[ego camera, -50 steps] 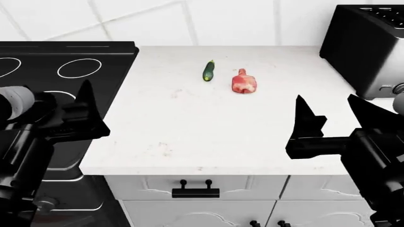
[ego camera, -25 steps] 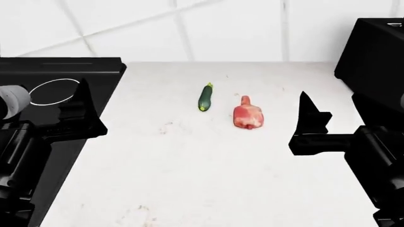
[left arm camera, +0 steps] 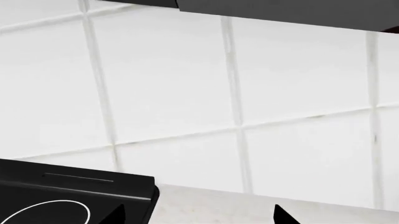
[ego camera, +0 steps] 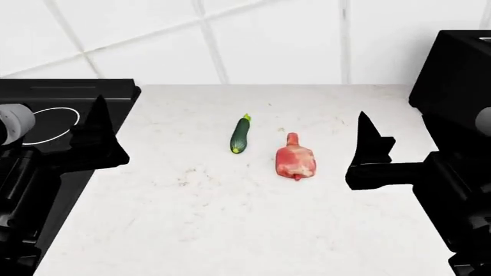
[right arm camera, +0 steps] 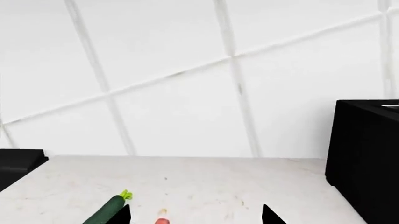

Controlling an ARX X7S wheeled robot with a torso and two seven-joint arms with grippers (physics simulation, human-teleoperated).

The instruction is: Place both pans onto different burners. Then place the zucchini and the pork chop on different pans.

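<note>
Counter (ego camera: 230, 230): white, speckled, backed by a tiled wall (ego camera: 268, 40).
Zucchini (ego camera: 240, 134): lying near the counter's middle, stem tip toward 12 o'clock.
Pork chop (ego camera: 295, 160): just beside the zucchini at its 4 o'clock, apart from it, narrow end toward 12.
Cooktop (ego camera: 46, 103): at 9 o'clock, 1 white ring (ego camera: 48, 125) partly hidden by the left arm.
Black appliance (ego camera: 452, 86): at 3 o'clock, possibly a toaster.
Left gripper (left arm camera: 198, 215): spread, empty.
Right gripper (right arm camera: 194, 215): spread, empty, zucchini and chop just ahead.
Left wrist view alone shows a dark hood edge (left arm camera: 281, 9).
</note>
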